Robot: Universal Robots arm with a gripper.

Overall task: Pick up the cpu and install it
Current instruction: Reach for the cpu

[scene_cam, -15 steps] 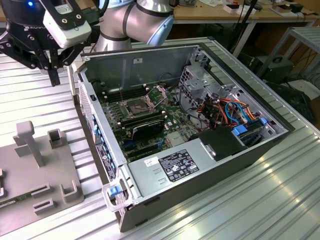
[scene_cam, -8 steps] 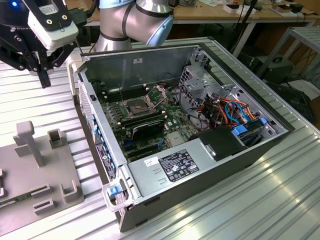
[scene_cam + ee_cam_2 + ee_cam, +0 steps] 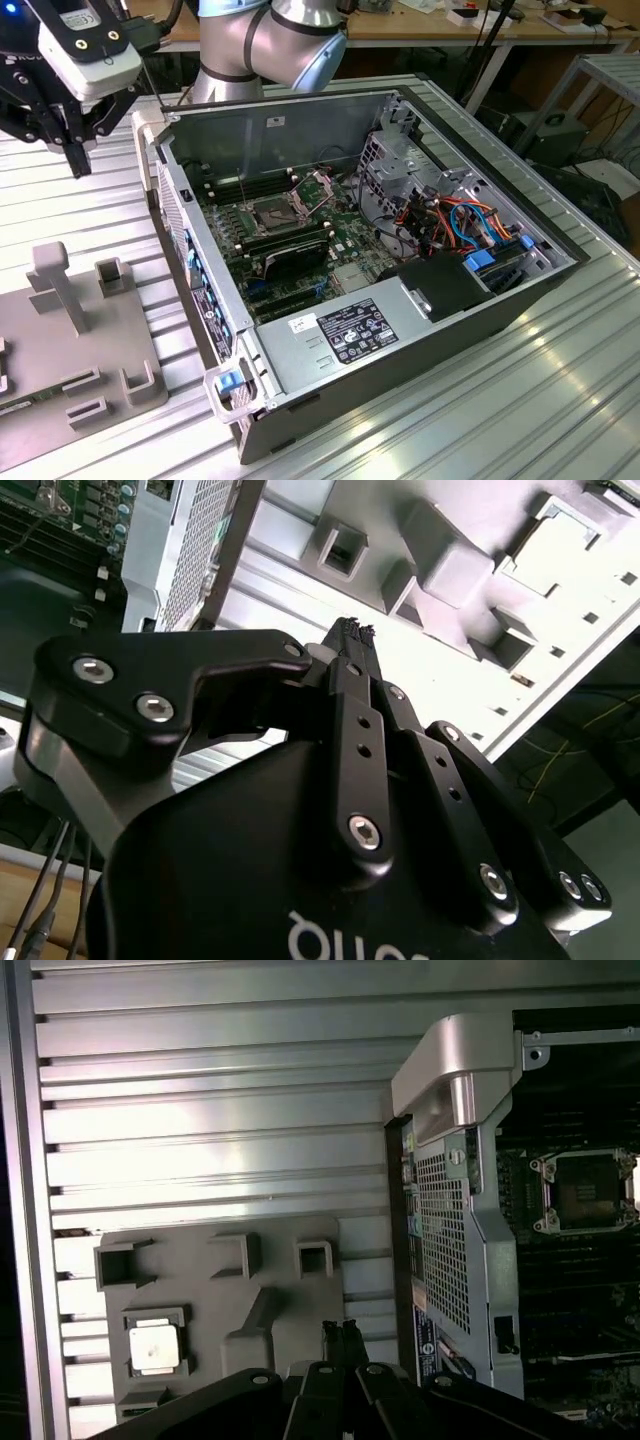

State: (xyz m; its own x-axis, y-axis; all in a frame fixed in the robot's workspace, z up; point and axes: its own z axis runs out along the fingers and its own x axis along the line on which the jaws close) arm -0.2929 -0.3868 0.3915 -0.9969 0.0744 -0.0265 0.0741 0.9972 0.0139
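A ribbed aluminium table (image 3: 560, 400) spreads across the exterior view, its slats catching bright glare at five o'clock and again at nine o'clock. Behind it, from twelve toward one o'clock, runs a long wooden workbench (image 3: 420, 30) on pale legs, with shadow beneath. At two o'clock a grey metal shelf rack (image 3: 612, 80) stands past the table's edge, and a dark box (image 3: 548, 135) sits low beside it.
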